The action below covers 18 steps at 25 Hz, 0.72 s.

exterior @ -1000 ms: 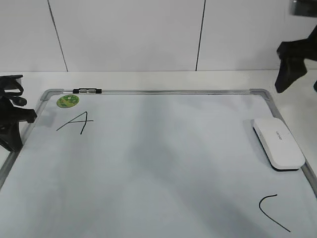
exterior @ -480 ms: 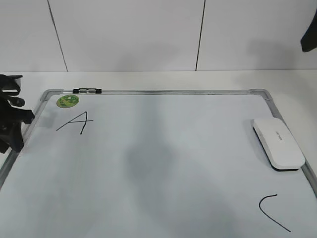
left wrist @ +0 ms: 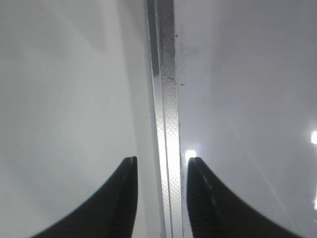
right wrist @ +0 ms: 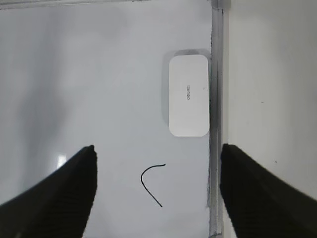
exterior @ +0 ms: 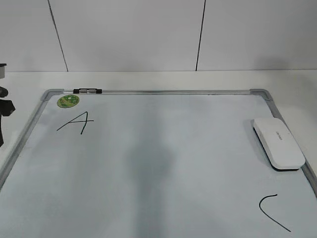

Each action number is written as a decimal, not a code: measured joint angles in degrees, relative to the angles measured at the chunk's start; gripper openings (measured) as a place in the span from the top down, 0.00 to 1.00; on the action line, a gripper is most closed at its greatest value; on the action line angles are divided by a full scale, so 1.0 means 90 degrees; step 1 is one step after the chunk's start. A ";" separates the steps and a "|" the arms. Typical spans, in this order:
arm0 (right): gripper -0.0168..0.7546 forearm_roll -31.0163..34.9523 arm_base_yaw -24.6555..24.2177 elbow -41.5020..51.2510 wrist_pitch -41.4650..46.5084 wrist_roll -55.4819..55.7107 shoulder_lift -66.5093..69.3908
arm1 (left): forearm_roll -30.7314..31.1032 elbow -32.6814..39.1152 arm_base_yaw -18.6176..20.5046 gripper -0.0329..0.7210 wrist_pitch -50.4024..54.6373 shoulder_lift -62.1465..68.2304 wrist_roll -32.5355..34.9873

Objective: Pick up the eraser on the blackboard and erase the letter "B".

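The white eraser [exterior: 278, 143] lies flat on the blackboard [exterior: 163, 148], against its right frame; the right wrist view also shows the eraser [right wrist: 188, 102]. No letter "B" shows in any view. A black "A" [exterior: 75, 122] is at the far left and a "C"-like curve [exterior: 272, 212] at the near right. My right gripper [right wrist: 157, 148] is open and empty, high above the curve [right wrist: 151, 184], and is out of the exterior view. My left gripper [left wrist: 162, 161] is open and empty, its jaws on either side of the board's metal frame [left wrist: 166, 99]. Only a dark part of the left arm [exterior: 4, 106] shows.
A thin black-and-clear marker [exterior: 87, 91] lies along the far frame. A round green magnet [exterior: 68, 101] sits by the "A". White table surrounds the board, with a white panelled wall behind.
The right arm has risen out of the exterior view at the top right. The left arm has drawn back to the left edge. The eraser has not moved.
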 joint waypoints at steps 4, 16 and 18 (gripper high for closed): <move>0.21 0.0000 0.0000 0.0707 0.0004 0.0000 -0.0815 | 0.0000 0.0091 0.0000 0.62 0.0011 -0.0338 0.0000; 0.21 -0.0039 0.0000 0.2928 0.0043 0.0014 -0.3372 | 0.0000 0.2301 0.0000 0.64 0.0060 -0.2934 0.0000; 0.21 -0.0161 0.0000 0.3266 0.0043 0.0014 -0.3780 | 0.0000 0.2583 0.0000 0.64 0.0060 -0.3484 0.0000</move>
